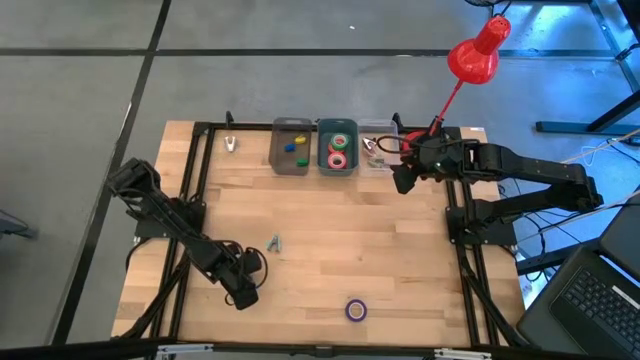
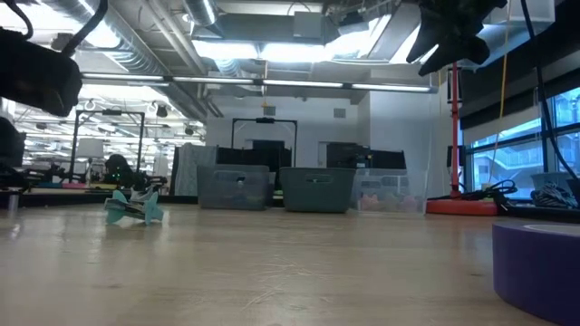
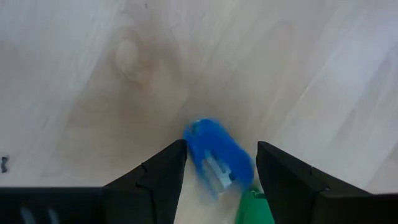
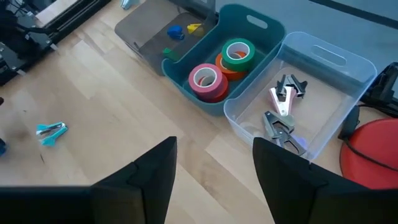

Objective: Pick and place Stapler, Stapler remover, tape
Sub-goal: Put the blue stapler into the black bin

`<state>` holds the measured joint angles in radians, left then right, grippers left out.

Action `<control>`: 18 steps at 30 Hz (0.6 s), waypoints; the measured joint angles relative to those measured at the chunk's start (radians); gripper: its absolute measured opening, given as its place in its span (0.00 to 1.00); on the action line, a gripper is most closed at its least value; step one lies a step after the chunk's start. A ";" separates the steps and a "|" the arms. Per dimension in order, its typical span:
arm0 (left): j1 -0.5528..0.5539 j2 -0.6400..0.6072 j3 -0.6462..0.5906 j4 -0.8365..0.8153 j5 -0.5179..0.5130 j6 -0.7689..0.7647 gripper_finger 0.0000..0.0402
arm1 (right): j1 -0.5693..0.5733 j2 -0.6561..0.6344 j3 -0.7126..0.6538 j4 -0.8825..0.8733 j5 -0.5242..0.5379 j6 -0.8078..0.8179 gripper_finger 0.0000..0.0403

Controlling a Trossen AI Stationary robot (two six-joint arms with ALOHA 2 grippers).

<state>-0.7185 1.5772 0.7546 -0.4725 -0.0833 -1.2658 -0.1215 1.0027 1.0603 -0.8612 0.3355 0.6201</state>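
Observation:
My left gripper (image 3: 222,146) (image 1: 243,292) hangs over the near left of the table, pointing steeply down, part open around a small blue stapler (image 3: 217,158). A green piece (image 3: 254,208) shows just behind the stapler. A teal stapler remover (image 1: 274,243) (image 2: 134,206) lies flat on the wood to the right of that gripper. A purple tape roll (image 1: 356,310) (image 2: 539,263) lies flat near the front edge. My right gripper (image 4: 214,143) (image 1: 403,180) hovers open, with nothing between its fingers, in front of the bins at the back right. My left gripper has the blue stapler between its two fingers, the left finger (image 3: 168,168) against the stapler's side (image 3: 191,140). The fingers come from above, slanting down. Whether the stapler rests on the table or hangs clear I cannot tell.
Three bins stand in a row at the back. A grey bin (image 1: 291,160) holds small coloured staplers, a teal bin (image 4: 261,31) holds tape rolls, and a clear bin (image 4: 348,68) holds stapler removers. Another remover (image 1: 230,145) lies at the back left. A red lamp (image 1: 478,52) stands at the back right.

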 joint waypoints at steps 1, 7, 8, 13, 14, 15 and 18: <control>0.000 0.006 0.000 0.003 -0.002 0.000 0.48 | 0.000 0.000 0.000 0.002 0.000 0.000 0.53; 0.000 0.017 0.000 -0.012 -0.004 -0.003 0.38 | 0.000 0.000 0.000 0.005 0.000 0.000 0.53; 0.000 0.017 0.000 -0.017 -0.004 0.005 0.33 | 0.000 0.000 0.000 0.005 0.000 0.000 0.53; 0.002 0.010 -0.001 -0.014 0.011 0.039 0.10 | 0.000 0.000 0.000 0.005 0.000 0.000 0.53; 0.003 0.002 -0.004 -0.012 0.012 0.041 0.10 | 0.000 0.000 0.000 0.005 0.000 0.000 0.53; 0.007 -0.008 -0.004 -0.013 0.015 0.042 0.10 | 0.000 0.000 0.000 0.005 0.000 -0.001 0.53; 0.019 -0.040 -0.009 -0.018 0.033 0.046 0.10 | 0.000 0.000 0.000 0.005 0.001 -0.004 0.53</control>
<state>-0.6994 1.5376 0.7460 -0.4906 -0.0508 -1.2196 -0.1215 1.0027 1.0603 -0.8562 0.3361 0.6158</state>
